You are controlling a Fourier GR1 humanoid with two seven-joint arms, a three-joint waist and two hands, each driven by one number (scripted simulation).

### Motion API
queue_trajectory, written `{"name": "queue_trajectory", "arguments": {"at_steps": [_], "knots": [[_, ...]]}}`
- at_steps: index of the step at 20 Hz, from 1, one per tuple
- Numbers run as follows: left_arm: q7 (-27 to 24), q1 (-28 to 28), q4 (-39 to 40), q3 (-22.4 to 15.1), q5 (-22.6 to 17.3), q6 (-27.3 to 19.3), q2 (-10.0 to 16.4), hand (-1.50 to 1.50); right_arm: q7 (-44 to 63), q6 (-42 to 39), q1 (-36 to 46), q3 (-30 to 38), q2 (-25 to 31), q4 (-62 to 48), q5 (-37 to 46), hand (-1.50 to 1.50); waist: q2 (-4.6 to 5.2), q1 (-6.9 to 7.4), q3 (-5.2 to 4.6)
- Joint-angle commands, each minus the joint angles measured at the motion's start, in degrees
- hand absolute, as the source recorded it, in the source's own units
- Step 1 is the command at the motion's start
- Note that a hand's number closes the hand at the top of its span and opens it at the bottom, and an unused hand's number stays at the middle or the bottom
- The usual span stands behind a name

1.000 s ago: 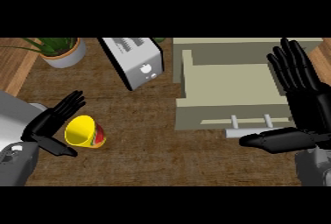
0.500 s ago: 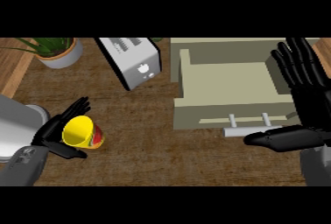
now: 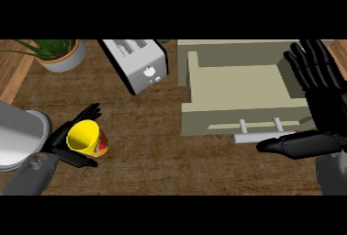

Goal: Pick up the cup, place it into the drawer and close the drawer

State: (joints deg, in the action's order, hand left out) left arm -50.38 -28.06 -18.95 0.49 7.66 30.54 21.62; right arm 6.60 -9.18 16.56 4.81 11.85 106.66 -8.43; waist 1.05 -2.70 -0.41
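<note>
Above the brown counter [image 3: 169, 167], left hand [image 3: 59, 148] is open at the cup [image 3: 82, 137]; right hand [image 3: 320, 106] fingers straight.

Left hand [image 3: 58, 145] open at the cup [image 3: 84, 137]; right hand [image 3: 318, 108] open, upright.

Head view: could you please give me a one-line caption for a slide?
Left hand open at the yellow cup on the counter; drawer open, right hand open beside it.

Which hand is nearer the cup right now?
Left. The left hand has fingers and thumb either side of the cup; the right hand is far across the counter, open beside the drawer.
</note>
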Motion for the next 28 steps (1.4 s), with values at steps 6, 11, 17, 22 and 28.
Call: {"name": "queue_trajectory", "arguments": {"at_steps": [6, 11, 17, 22, 28], "knots": [[-9.5, -2.6, 3.7, -1.5, 0.8, 7.2, -2.1, -1.5, 1.2, 0.8, 1.3, -1.7, -0.7, -0.4, 1.7, -1.5, 0.23, -0.16, -0.03], [-9.3, -2.7, 3.9, -2.4, 0.1, 11.7, -3.3, -1.5, 0.0, 0.2, 0.5, -0.7, -0.2, -0.5, 1.2, -1.5, 0.32, -0.6, -0.06], [-14.7, -1.4, -0.2, -2.7, -0.9, 8.3, -4.9, 1.5, 1.2, -0.2, 1.6, 0.8, 1.3, -0.6, 0.4, -1.5, 0.17, 0.2, -0.11], [-21.0, 0.2, -1.3, -1.8, -0.1, -3.5, -4.4, 1.5, -1.2, -1.3, -3.1, 0.5, 0.7, 1.1, 0.3, -1.5, -0.1, 0.0, 0.07], [-15.8, -0.8, -0.6, 11.0, -12.2, -15.2, -8.9, 1.5, -0.5, -0.1, -1.6, 1.9, 0.4, -0.4, -0.3, -1.5, -0.38, 1.58, 0.16]]}}
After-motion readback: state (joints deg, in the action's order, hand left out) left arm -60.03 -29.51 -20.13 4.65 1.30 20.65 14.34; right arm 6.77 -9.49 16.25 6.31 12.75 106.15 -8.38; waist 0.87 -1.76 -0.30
